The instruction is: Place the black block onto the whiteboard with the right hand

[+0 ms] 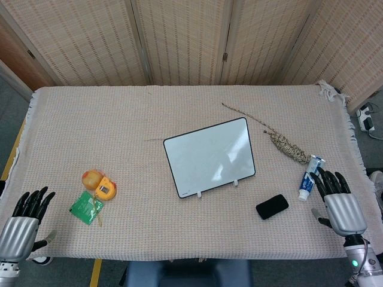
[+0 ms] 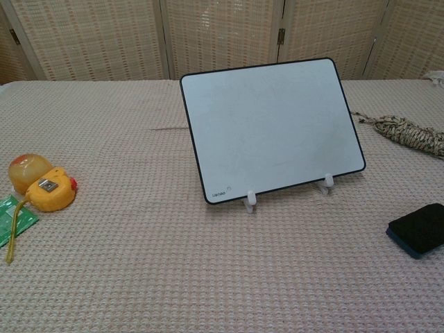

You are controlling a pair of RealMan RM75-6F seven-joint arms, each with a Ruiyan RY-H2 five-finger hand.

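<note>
The black block (image 1: 272,206) lies flat on the cloth near the table's front right; the chest view shows it (image 2: 417,229) at the right edge with a blue underside. The whiteboard (image 1: 209,156) stands propped on two small white clips at the table's middle, its face (image 2: 270,127) tilted back. My right hand (image 1: 339,201) rests at the front right edge, fingers apart and holding nothing, a short way right of the block. My left hand (image 1: 26,219) sits at the front left corner, fingers spread and empty. Neither hand appears in the chest view.
A toothpaste tube (image 1: 311,176) lies just left of my right hand's fingers. A coiled rope (image 1: 286,145) trails toward the back right. A yellow tape measure (image 1: 100,185) and a green packet (image 1: 87,207) sit at the front left. A woven cloth (image 1: 119,131) covers the table.
</note>
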